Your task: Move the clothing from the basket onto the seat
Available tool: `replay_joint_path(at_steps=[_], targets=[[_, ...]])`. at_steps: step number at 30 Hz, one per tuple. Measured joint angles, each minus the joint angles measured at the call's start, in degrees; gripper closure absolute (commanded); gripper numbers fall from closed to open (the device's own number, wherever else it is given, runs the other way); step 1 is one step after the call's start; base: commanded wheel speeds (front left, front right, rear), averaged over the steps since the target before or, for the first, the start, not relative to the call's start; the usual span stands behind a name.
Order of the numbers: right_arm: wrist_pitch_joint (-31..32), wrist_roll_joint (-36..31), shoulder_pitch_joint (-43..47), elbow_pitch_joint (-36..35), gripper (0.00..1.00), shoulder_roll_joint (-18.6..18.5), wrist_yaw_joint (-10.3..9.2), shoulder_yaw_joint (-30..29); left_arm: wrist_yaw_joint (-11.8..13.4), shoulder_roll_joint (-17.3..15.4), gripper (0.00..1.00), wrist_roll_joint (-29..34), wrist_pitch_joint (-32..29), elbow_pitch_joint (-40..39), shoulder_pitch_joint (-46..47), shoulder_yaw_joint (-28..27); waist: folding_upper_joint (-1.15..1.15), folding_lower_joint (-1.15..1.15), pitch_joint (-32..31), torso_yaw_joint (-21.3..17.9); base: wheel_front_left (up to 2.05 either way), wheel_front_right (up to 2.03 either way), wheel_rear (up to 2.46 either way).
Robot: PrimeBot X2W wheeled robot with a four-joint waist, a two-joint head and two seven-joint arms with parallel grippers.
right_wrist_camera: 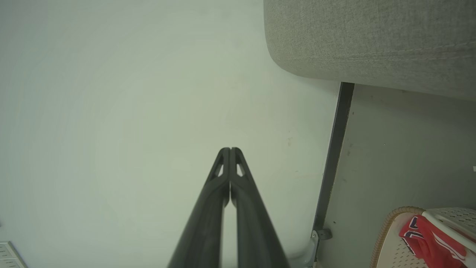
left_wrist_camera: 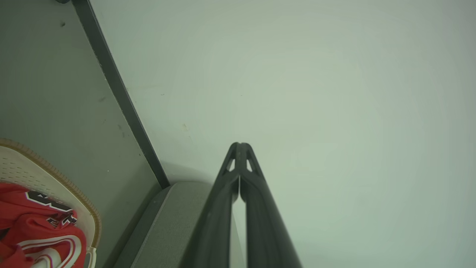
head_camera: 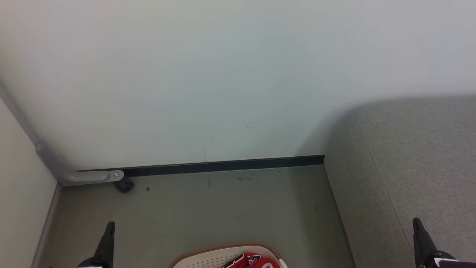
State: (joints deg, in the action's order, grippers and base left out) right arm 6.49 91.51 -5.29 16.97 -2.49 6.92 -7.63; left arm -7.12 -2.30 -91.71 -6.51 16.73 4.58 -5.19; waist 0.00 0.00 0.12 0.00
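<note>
head down, wrist cams at wall [left_wrist_camera: 334,111]

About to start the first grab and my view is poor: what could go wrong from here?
1. The basket and clothing sit half cut off at the head view's bottom edge, so a reach now would be largely blind.
2. Both sets of jaws are shut; lowered like that, they would likely push the clothing down, not grip it.
3. Bare floor lies between basket and seat; a trailing garment might drop there.
</note>
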Motion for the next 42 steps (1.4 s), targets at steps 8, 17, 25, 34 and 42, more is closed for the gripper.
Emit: replay_joint_path(at_steps=[8, 17, 25, 34, 42], targets=[[0.00, 0.00, 0.00, 0.00, 1.00, 0.00, 0.00, 0.00, 0.00, 0.00, 1.00, 0.00, 0.00, 0.00, 0.00, 0.00, 0.00, 0.00, 0.00, 0.00, 0.00, 0.00, 0.00], [0.00, 0.00, 0.00, 0.00, 1.00, 0.00, 0.00, 0.00, 0.00, 0.00, 1.00, 0.00, 0.00, 0.00, 0.00, 0.00, 0.00, 0.00, 0.00, 0.00, 0.00, 0.00, 0.00], [0.00, 0.00, 0.00, 0.00, 1.00, 0.00, 0.00, 0.00, 0.00, 0.00, 1.00, 0.00, 0.00, 0.00, 0.00, 0.00, 0.00, 0.00, 0.00, 0.00, 0.00, 0.00, 0.00], [0.00, 0.00, 0.00, 0.00, 1.00, 0.00, 0.00, 0.00, 0.00, 0.01, 1.00, 0.00, 0.00, 0.00, 0.00, 0.00, 0.00, 0.00, 0.00, 0.00, 0.00, 0.00, 0.00], [0.00, 0.00, 0.00, 0.00, 1.00, 0.00, 0.00, 0.00, 0.01, 0.01, 1.00, 0.00, 0.00, 0.00, 0.00, 0.00, 0.00, 0.00, 0.00, 0.00, 0.00, 0.00, 0.00]])
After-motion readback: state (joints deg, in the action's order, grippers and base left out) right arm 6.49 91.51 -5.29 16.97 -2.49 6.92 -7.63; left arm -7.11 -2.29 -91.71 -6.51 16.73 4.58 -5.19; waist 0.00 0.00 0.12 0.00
